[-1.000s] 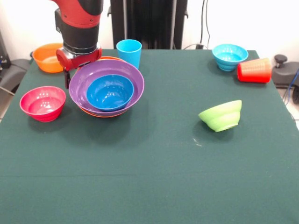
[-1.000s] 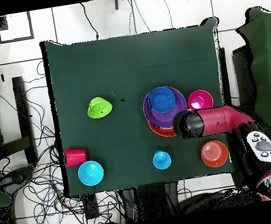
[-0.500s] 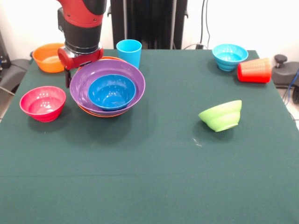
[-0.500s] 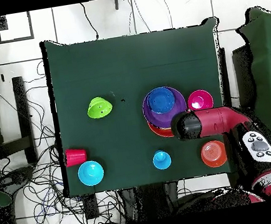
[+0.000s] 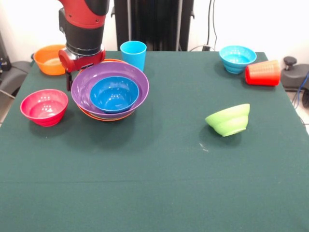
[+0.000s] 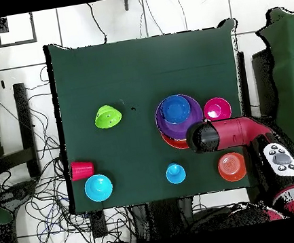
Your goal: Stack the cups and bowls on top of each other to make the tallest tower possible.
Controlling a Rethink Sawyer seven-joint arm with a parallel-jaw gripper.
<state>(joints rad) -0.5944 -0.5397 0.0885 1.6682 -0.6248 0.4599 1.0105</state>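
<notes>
So we're mid-build here. The tower (image 5: pixel 110 92) sits left of centre on the worktop (image 5: pixel 159 183): a purple bowl (image 5: pixel 84 87) with a dark blue bowl (image 5: pixel 114 94) nested inside it, and an orange rim peeking out underneath. The tool (image 5: pixel 72 72) hangs at the tower's far-left edge, right by the purple rim, and we honestly can't tell if it's apart, together or clamped on anything, since the bowl hides most of it.

Everything else is loose: a pink bowl (image 5: pixel 44 107) just left of the tower, an orange bowl (image 5: pixel 48 59) behind, a light blue cup (image 5: pixel 133 53) right behind the tower, a green bowl (image 5: pixel 228 120) tipped over on the right, plus a light blue bowl (image 5: pixel 237 58) and a red cup (image 5: pixel 262 73) lying on its side in the far right corner.

Our guess: the next move is to grab the pink bowl, since it's closest, and set it into the blue one.
</notes>
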